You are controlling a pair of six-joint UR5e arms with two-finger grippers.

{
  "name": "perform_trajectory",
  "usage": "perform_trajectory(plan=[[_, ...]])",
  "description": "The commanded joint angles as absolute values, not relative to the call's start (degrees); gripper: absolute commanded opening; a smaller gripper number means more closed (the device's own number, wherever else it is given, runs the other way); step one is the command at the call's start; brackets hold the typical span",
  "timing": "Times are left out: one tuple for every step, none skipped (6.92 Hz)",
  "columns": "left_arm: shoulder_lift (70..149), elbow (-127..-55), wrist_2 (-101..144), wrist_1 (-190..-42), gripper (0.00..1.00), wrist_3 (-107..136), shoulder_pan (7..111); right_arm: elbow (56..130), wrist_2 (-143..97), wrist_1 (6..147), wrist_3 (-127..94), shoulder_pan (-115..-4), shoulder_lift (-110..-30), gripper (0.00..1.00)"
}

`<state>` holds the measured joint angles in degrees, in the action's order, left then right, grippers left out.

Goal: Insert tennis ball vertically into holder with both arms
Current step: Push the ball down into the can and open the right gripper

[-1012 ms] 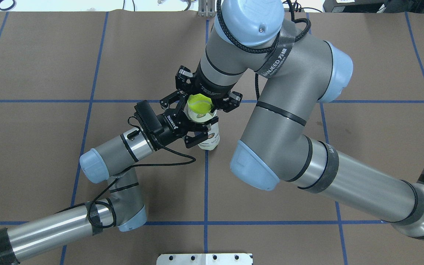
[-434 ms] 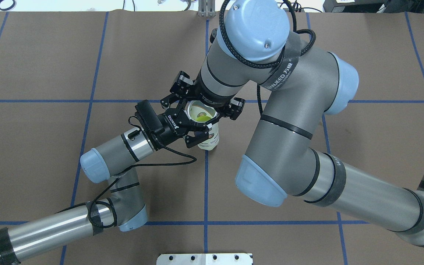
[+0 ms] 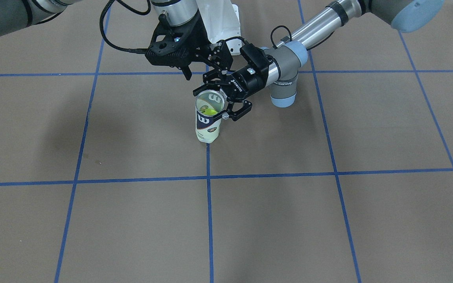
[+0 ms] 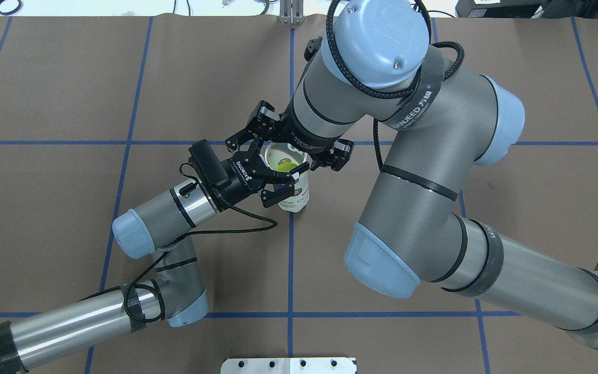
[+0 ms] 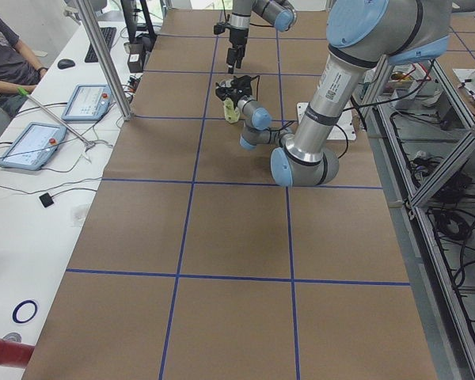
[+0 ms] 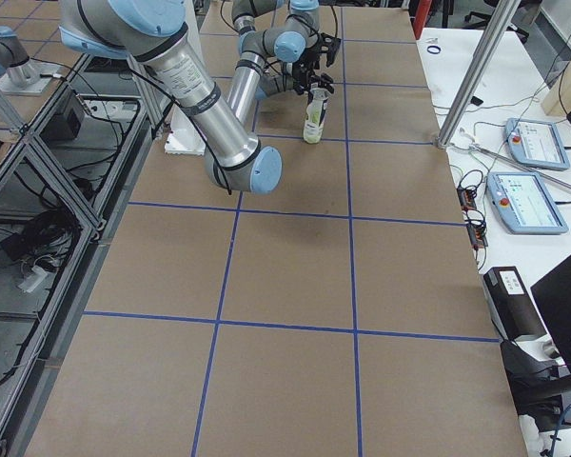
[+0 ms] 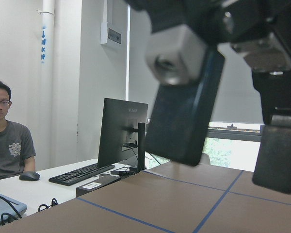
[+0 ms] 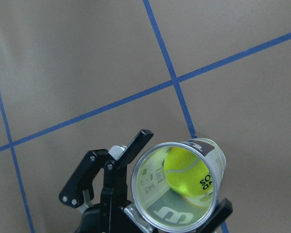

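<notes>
The holder, a clear tube with a navy "W" label, stands upright on the brown table. A yellow-green tennis ball lies inside it, below the rim, and also shows in the overhead view. My left gripper comes in level from the side and is shut on the holder just under its rim; its fingers flank the tube. My right gripper hangs right above the tube mouth, open and empty.
The right arm's elbow reaches over the table right of the holder. A white mounting plate sits at the robot's base. A person sits at a side desk with tablets.
The ball was at the tube's mouth under my right gripper and has dropped inside the tube. The right arm has shifted to the right. The left gripper and the holder have stayed put.
</notes>
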<state>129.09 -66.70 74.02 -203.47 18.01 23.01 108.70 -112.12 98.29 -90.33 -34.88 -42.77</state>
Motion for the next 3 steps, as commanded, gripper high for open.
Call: perform_trajectory(plan=[[128.9,-67.3,73.6,-203.5,0.98,18.0,22.9,109.9,-112.4,98.8,-90.3,-35.6,-43.8,0.99],[128.9,-67.4,73.6,-203.5,0.98,18.0,22.9,110.0,-112.5,98.7,-90.3,-35.7,-44.0,1.00],[129.0,-68.3,73.6,-203.6,0.98,18.5,22.8,110.0,-112.5,98.7,-90.3,-35.9,-44.0,1.00]])
